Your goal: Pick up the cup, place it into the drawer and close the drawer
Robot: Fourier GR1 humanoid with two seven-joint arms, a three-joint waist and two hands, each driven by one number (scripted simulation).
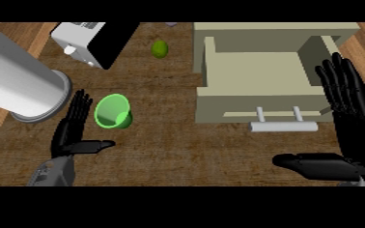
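The left hand [70,128] stood open, fingers straight, thumb out, just left of the green cup [113,111] on the worktop [178,140]. The right hand [341,125] was open too, beside the open drawer [257,84].

Left robot hand [69,128] and right robot hand [343,121] both open, fingers straight, thumbs out sideways.

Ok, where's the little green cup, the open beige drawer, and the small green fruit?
Green cup [113,111], head view: point lies on its inside wall.
Open beige drawer [253,72], head view: point lies on its bare floor.
Small green fruit [160,49], head view: point lies on its middle.
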